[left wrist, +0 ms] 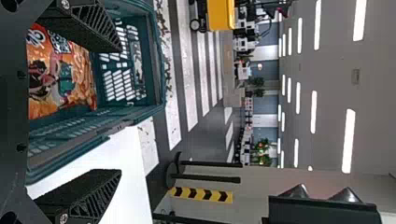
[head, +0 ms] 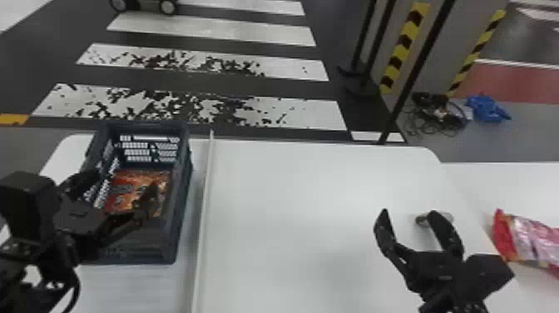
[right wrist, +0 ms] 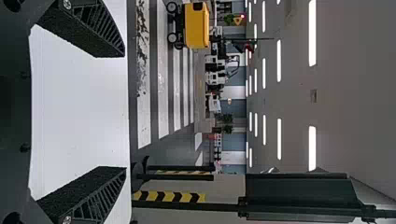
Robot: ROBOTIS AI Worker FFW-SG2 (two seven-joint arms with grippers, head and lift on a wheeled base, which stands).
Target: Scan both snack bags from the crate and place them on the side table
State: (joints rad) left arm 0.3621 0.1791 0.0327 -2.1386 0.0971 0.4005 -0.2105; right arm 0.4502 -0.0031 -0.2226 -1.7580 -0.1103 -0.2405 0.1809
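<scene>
So, orange snack bag (head: 131,179) lies inside crate (head: 141,249), near tabletop's (head: 291,208) far left corner. Left gripper (head: 125,180) at crate, fingers spread wide, grasping nothing. Right gripper (head: 408,213) over tabletop toward right edge, also wide apart, unloaded. Red snack bag (head: 532,239) on side table (head: 520,187), near its left edge. Orange bag probably light, slick, soft, contents crushable; best pinched gently by gathered film or end seam, clear of crate walls.
</scene>
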